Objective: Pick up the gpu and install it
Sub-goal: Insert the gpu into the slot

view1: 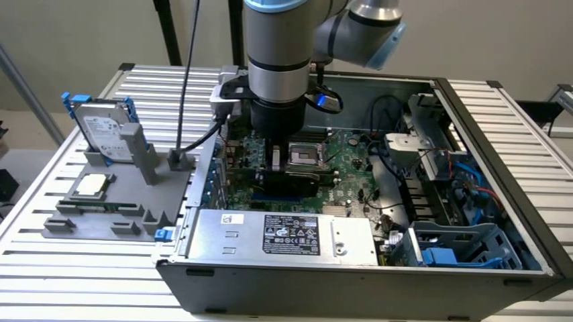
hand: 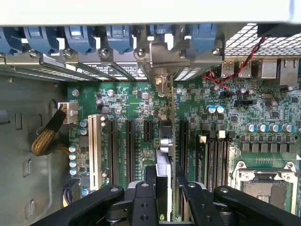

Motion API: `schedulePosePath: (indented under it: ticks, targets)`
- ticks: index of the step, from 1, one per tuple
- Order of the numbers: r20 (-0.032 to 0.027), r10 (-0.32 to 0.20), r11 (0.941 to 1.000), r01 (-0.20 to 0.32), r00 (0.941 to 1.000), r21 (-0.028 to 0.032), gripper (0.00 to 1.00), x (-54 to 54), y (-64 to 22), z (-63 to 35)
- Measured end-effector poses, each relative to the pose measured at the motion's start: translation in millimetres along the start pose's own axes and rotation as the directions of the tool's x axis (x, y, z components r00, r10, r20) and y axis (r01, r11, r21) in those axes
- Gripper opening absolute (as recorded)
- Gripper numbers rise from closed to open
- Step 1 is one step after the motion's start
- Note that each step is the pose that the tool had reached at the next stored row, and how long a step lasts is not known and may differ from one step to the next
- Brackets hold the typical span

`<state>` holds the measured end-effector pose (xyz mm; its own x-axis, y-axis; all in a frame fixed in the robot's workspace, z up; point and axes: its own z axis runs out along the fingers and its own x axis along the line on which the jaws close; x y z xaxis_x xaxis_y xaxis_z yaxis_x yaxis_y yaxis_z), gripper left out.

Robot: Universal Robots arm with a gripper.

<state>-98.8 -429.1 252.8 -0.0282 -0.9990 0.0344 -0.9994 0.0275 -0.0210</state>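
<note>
Gripper [hand: 167, 186] pinched the gpu [hand: 165, 141] by its top edge, card edge-on over the motherboard [hand: 225, 122] slots. Judged light, stiff, fragile; best gripped on shroud edges, clear of components.

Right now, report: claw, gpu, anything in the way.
Claw shut on gpu. It stands edge-on, low over the motherboard slots. Braided cable well aside of it; seating unclear.
</note>
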Motion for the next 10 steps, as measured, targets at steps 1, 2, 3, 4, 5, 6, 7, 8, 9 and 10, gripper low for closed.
schedulePosePath:
  ticks: [1,2,3,4,5,6,7,8,9,10]
  targets:
    - [0.0002,0.0,1.0,0.0,1.0,0.0001,0.27,-0.3,0.1,0.1]
    - [0.0002,0.0,1.0,0.0,1.0,0.0001,0.27,-0.4,0.2,0.3]
    - [0.0001,0.0,1.0,0.0,1.0,0.0,0.27,-0.5,0.4,0.6]
    - [-0.0003,0.0,1.0,0.0,1.0,-0.0001,0.27,-0.4,0.6,0.7]
    - [-0.0006,0.0,1.0,0.0,1.0,0.0001,0.27,-0.4,0.8,0.9]
    - [-0.0008,0.0,1.0,0.0,1.0,0.0002,0.27,-0.3,0.9,1.0]
    - [-0.0007,0.0,1.0,0.0,1.0,0.0003,0.27,-0.3,1.1,1.1]
    - [-0.0006,0.0,1.0,0.0,1.0,0.0004,0.27,-0.2,1.2,1.2]
    - [-0.0006,0.0,1.0,0.0,1.0,0.0003,0.27,0.1,1.3,1.3]
    - [-0.0004,0.0,1.0,0.0,1.0,0.0004,0.27,0.6,1.3,1.4]
